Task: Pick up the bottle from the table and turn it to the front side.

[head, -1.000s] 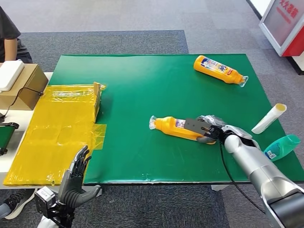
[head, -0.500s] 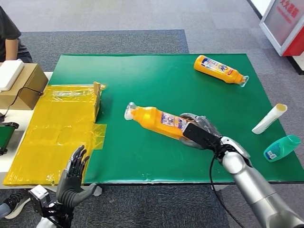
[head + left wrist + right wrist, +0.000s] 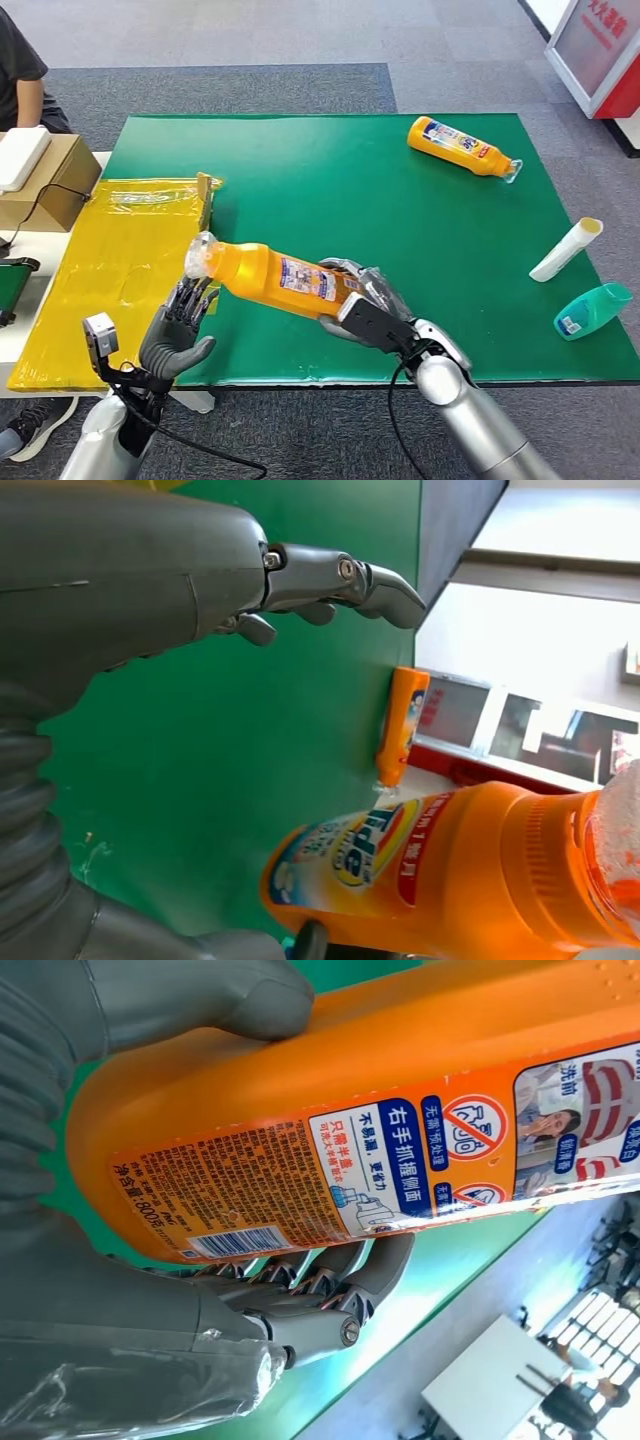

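green table mat (image 3: 362, 190), grey carpet floor (image 3: 226, 40), yellow taped sheet (image 3: 113, 270)

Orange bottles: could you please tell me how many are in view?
2: one orange bottle held above the table's near edge by the right hand, the second orange bottle lying at the far right.

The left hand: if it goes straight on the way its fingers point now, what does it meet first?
Most likely the capped neck of the orange bottle that the right hand holds; the left hand is open just under it. Depth is unclear, so it might pass beneath.
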